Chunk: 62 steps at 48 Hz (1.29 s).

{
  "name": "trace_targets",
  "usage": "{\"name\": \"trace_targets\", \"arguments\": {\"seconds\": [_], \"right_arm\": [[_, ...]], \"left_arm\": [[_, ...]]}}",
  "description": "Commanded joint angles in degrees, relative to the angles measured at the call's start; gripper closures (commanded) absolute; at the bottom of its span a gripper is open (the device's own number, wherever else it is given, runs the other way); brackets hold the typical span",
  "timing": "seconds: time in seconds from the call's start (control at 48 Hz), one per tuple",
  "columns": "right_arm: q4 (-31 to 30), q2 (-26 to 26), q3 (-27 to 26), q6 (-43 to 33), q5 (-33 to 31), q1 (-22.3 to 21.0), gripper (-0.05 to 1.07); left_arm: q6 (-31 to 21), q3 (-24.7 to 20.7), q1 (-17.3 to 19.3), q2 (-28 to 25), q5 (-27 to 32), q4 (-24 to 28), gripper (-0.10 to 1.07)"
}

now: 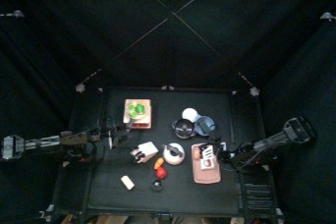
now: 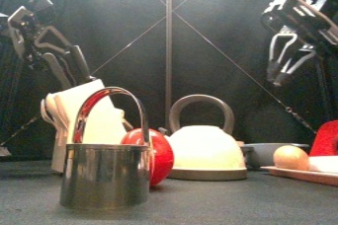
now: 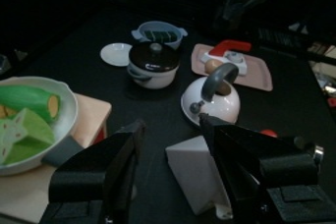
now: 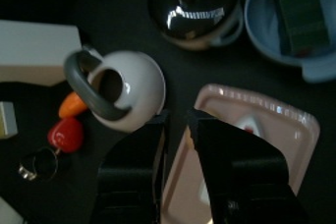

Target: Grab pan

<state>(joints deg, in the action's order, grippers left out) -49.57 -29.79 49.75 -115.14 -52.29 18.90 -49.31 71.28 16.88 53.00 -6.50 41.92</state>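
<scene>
The reach is only starting: the lidded black pan sits mid-bench beyond the kettle, untouched, with the left gripper open and the right gripper narrowly parted over the tray, so one must next descend to it.

Light is dim throughout; black curtains swallow most of it. In the front view the steel cup at lower left catches bright glare, and the kettle glows pale. The right wrist view is soft and blurred, its fingers dark silhouettes. The surface stays nearly black.
</scene>
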Motion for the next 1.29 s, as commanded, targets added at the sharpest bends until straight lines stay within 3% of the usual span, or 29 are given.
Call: {"name": "trace_targets", "arguments": {"seconds": [0.0,0.104,0.25,0.458,0.604,0.812,0.979,1.125,1.271], "right_arm": [[-7.3,-1.7,0.8,1.4,0.3,-4.0,0.38],[-14.9,-2.2,2.2,2.5,2.1,-9.0,0.38],[-25.6,-1.8,3.7,1.8,7.6,-14.0,0.38],[-36.0,1.2,2.8,1.9,19.1,-20.6,0.38],[-38.3,4.5,1.6,2.0,22.1,-24.3,0.38],[-39.0,8.3,0.6,3.0,22.7,-26.4,0.38],[-40.9,8.4,0.4,2.8,24.1,-26.9,0.38],[-41.2,8.4,0.5,2.8,25.1,-26.9,0.38],[-41.2,8.5,1.3,2.8,25.5,-27.0,0.38]], "left_arm": [[0.2,-4.5,-0.2,-0.1,1.8,-2.5,0.11],[0.4,-8.6,-0.3,-0.1,8.3,-5.2,0.11],[0.4,-14.6,0.1,-1.7,20.8,-4.5,0.11],[0.4,-23.6,3.0,-10.9,34.5,-1.6,0.11],[0.3,-28.9,9.1,-16.7,38.1,-0.3,0.11],[0.5,-32.7,16.7,-20.6,40.0,-3.7,0.12],[2.7,-35.3,18.0,-27.4,39.8,-3.3,0.12],[10.1,-38.4,18.2,-32.9,41.3,-4.0,0.12],[17.1,-40.3,18.3,-35.6,43.4,-9.3,0.12]]}}
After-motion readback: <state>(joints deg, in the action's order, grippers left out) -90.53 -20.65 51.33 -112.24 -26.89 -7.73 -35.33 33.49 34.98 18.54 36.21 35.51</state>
